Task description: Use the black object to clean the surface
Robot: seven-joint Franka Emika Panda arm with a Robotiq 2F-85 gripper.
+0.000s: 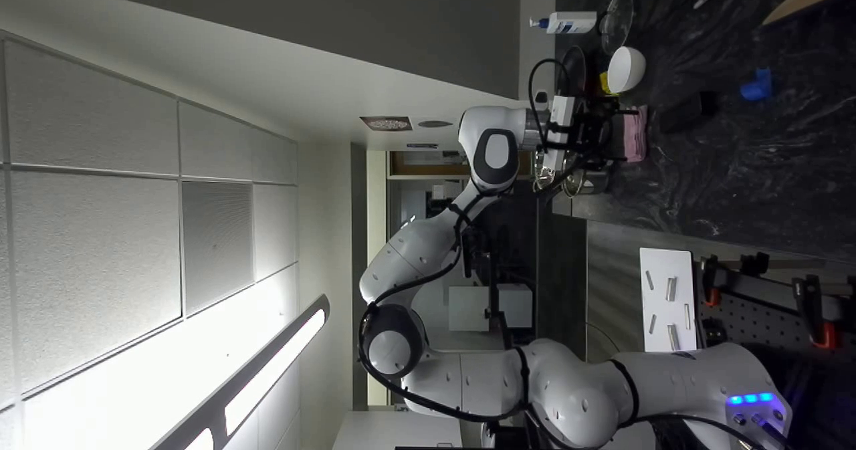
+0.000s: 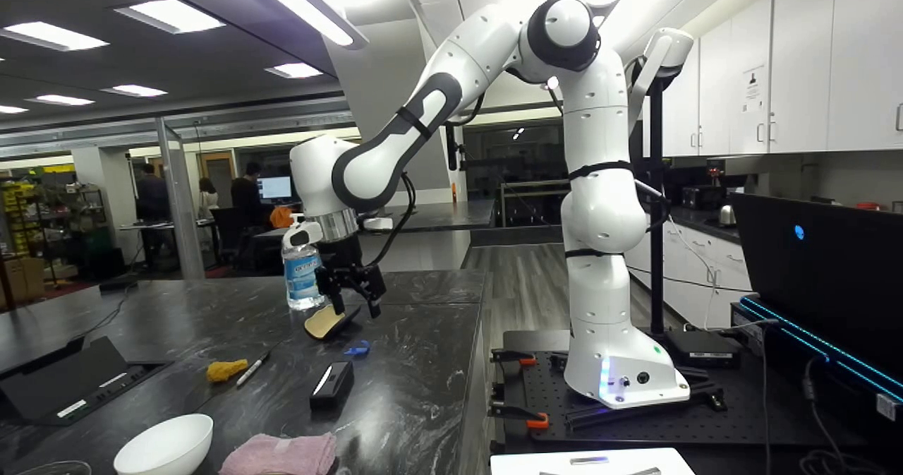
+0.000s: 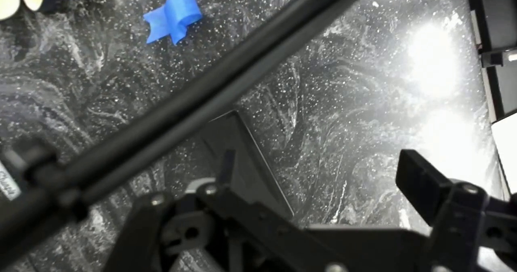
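Black block (image 2: 331, 385) lies on the dark surface (image 2: 423, 369) near the blue tape (image 3: 175, 15). Higher than the tape hangs the claw (image 2: 356, 311), spread wide and empty. Reaching seems the current step; next, probably, centre over the block, lower and close.

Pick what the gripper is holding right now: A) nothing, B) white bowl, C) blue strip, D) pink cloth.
A: in the wrist view the gripper stands open, fingers apart with nothing clasped, and the black object lies on the countertop.
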